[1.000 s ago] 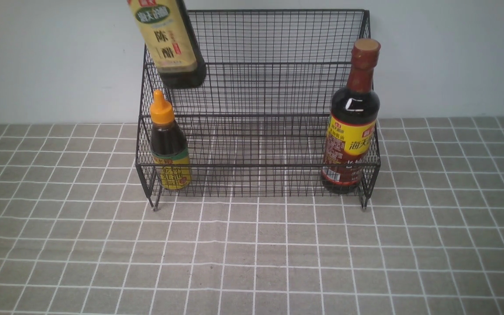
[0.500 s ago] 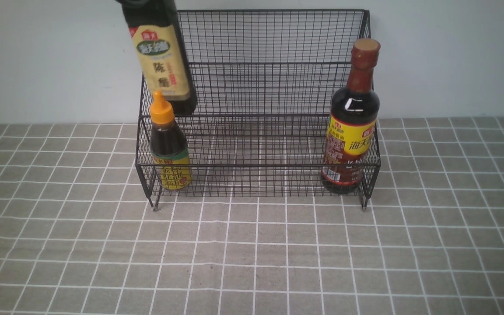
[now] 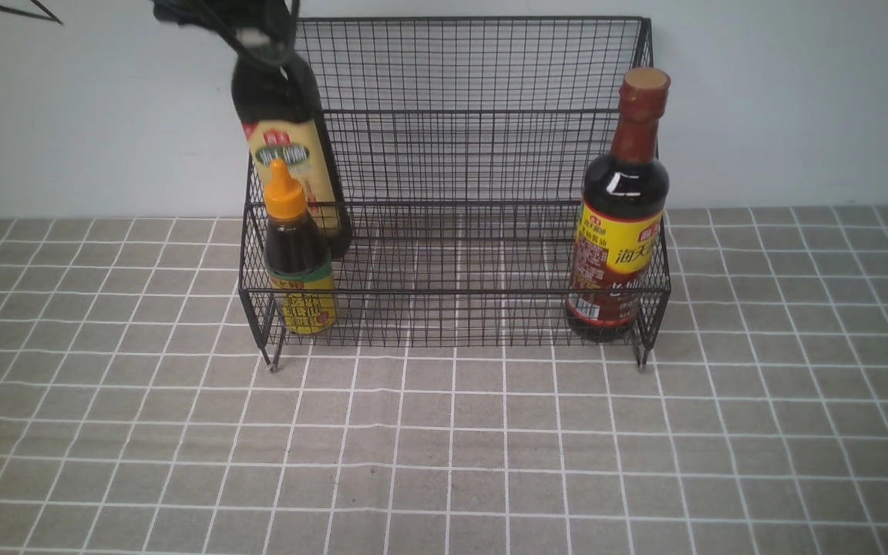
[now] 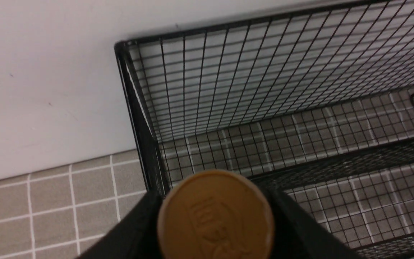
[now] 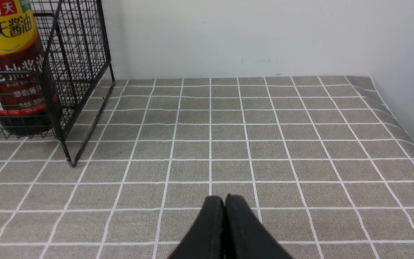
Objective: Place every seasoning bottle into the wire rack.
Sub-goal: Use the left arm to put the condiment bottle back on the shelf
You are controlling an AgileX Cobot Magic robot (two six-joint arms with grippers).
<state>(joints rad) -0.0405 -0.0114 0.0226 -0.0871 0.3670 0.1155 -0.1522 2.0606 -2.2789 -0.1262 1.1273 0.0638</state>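
The black wire rack [image 3: 475, 154] stands against the wall. My left gripper [image 3: 259, 35] is shut on the neck of the tall gold-capped bottle [image 3: 294, 166], which hangs slightly tilted in the rack's rear left corner, its base low behind the front tier. In the left wrist view the gold cap [image 4: 215, 212] sits between the black fingers [image 4: 135, 230], with the rack's corner [image 4: 138, 118] beyond. The small orange-nozzled bottle [image 3: 296, 254] stands front left in the rack. At front right stands the brown-necked bottle [image 3: 621, 216] [image 5: 9, 64]. My right gripper [image 5: 224, 201] is shut and empty above the cloth.
A grey tiled cloth [image 3: 444, 447] covers the table up to a pale wall [image 3: 798, 100]. Beside the rack's right side [image 5: 81, 54] the cloth ends at a side wall [image 5: 408, 54]. A dark cable [image 3: 5, 9] crosses the top left corner.
The left gripper has come down with the gold-capped bottle, from above the rack's left side into its rear left corner. The other two bottles and the right gripper have not moved.
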